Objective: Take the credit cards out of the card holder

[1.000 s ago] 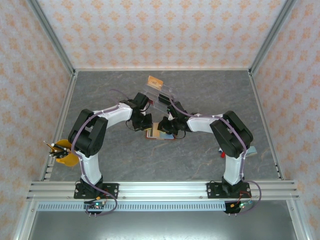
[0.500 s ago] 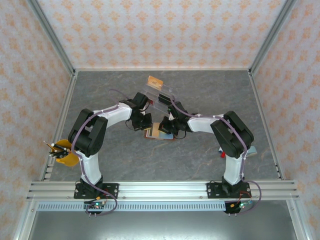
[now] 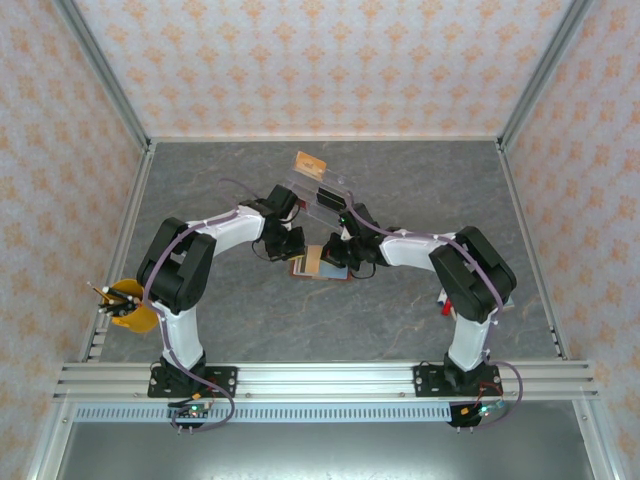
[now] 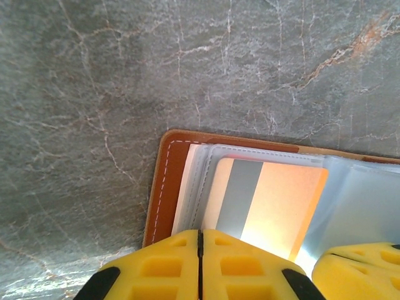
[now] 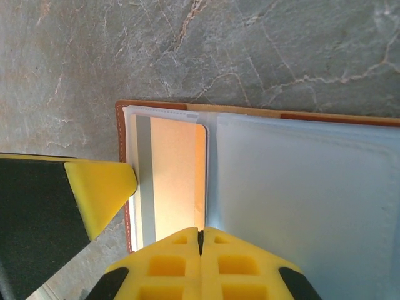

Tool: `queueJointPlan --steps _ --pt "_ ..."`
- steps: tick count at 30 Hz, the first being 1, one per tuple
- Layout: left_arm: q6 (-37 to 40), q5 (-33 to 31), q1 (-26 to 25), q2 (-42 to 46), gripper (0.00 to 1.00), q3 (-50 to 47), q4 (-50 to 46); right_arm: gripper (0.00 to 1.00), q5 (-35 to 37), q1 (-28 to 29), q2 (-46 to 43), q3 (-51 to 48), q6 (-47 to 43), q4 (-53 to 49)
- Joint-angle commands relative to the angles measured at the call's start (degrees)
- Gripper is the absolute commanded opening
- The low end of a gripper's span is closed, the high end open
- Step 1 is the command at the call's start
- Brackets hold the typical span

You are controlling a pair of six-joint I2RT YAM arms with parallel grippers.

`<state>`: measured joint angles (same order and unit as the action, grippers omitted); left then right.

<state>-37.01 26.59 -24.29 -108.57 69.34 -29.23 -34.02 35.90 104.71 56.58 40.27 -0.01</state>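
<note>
The left gripper (image 4: 200,249), jaws pressed together, rests at the left end of the open brown card holder (image 4: 161,187), while the right gripper (image 5: 201,249), also pressed together, meets the tan-orange credit card (image 5: 178,175) sleeved just ahead of its tips.

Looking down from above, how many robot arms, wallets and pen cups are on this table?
Robot arms: 2, left and right
Wallet: 1
Pen cup: 1
Total: 4
</note>
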Motion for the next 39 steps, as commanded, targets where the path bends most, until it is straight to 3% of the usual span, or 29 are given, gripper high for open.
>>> queueJointPlan --steps 1,4,7,27,39 --pt "0.89 -0.92 -0.37 -0.48 0.08 0.10 -1.55 0.03 -1.39 -0.38 -0.32 -0.18 0.33 0.09" --pt "0.64 -1.10 -0.40 -0.50 0.07 -0.41 -1.36 0.17 -3.60 -0.30 0.26 0.03 1.92 0.69" --pt "0.41 -1.53 -0.39 -0.49 0.07 -0.91 -1.40 0.22 -4.94 0.00 0.33 -0.58 3.95 1.76" --pt "-3.22 -2.86 -0.34 -0.49 0.05 -7.36 1.28 0.16 -4.04 1.10 4.02 0.72 3.79 -0.08" --pt "-4.89 -0.19 -0.40 -0.48 0.03 -13.07 5.64 0.16 -6.46 1.10 2.47 -2.65 4.00 13.36"
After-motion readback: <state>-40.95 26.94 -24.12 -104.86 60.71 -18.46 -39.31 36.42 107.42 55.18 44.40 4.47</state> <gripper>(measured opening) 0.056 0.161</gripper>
